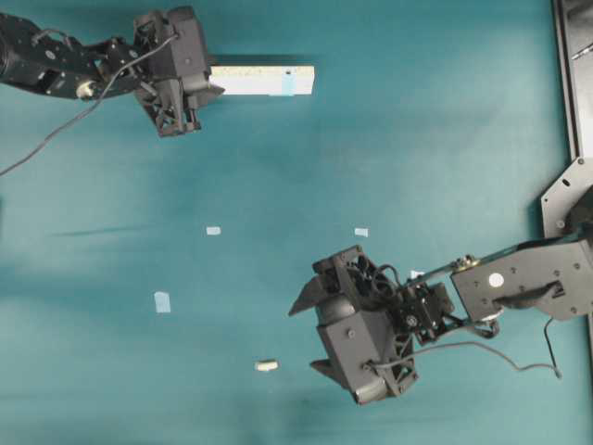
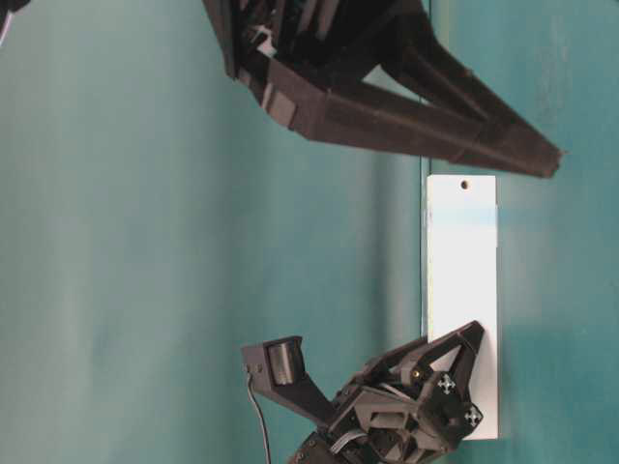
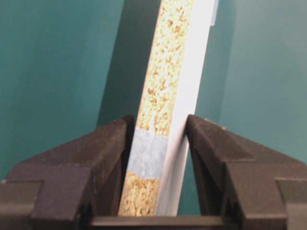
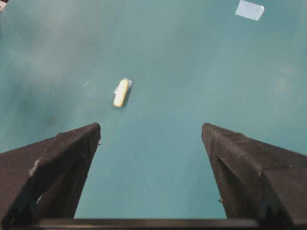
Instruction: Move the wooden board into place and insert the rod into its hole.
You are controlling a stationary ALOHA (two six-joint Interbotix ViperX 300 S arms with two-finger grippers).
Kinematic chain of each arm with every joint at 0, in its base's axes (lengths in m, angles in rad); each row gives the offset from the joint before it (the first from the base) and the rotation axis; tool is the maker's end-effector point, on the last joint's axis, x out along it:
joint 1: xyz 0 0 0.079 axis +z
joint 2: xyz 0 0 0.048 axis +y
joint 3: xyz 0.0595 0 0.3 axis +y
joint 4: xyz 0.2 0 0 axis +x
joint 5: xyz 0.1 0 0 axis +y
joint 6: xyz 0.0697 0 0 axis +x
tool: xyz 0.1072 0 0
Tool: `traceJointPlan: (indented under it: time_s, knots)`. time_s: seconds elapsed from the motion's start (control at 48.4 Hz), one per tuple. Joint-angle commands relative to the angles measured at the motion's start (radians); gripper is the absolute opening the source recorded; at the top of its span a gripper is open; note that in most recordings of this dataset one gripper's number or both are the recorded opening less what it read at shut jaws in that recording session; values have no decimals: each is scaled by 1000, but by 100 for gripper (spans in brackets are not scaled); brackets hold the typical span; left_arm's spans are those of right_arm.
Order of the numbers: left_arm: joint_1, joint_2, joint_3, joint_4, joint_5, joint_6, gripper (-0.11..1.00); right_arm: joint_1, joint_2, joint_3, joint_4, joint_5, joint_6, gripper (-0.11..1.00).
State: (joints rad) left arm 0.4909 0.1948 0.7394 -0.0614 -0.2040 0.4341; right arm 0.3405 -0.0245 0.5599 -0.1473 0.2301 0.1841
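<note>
The wooden board (image 1: pixel 264 80) lies at the back of the teal table, a light blue patch (image 1: pixel 287 81) near its right end. From table level the hole (image 2: pixel 465 183) shows as a dark dot at the board's (image 2: pixel 462 290) far end. My left gripper (image 1: pixel 215 85) holds the board's left end; in the left wrist view the board (image 3: pixel 175 72) stands on edge, slightly tilted, between the fingers, gripper (image 3: pixel 160 122) shut on it. The rod (image 1: pixel 266 365) lies on the table at the front. My right gripper (image 1: pixel 304 338) hovers open just right of it, with the rod (image 4: pixel 121 92) ahead of and left of the gripper (image 4: pixel 151 127).
Small pale blue tape squares (image 1: pixel 213 230) (image 1: pixel 360 232) (image 1: pixel 162 301) lie on the table's middle; one (image 4: pixel 249 9) shows in the right wrist view. A black frame (image 1: pixel 574 74) runs along the right edge. The right arm's fingers (image 2: pixel 416 106) loom large at table level.
</note>
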Motion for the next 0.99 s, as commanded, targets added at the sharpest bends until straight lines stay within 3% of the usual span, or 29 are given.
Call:
traceJointPlan:
  time_s: [0.0,0.227,0.558,0.682,0.972]
  knots:
    - [-18,0,2,-2,8,-5,40,-3,-32,-31,-3,-3,3,97]
    - [-20,-14,0,-2,28,-14,40,-35,-100,-84,-3,35,3,97]
    - [-20,-55,-2,-3,77,-17,25,-83,-207,-184,-3,110,3,97]
    - [-25,-72,-5,-2,94,-17,24,-106,-235,-219,-6,110,3,97]
    - [-54,-143,-41,-5,170,-20,22,-138,-275,-298,-91,110,3,97]
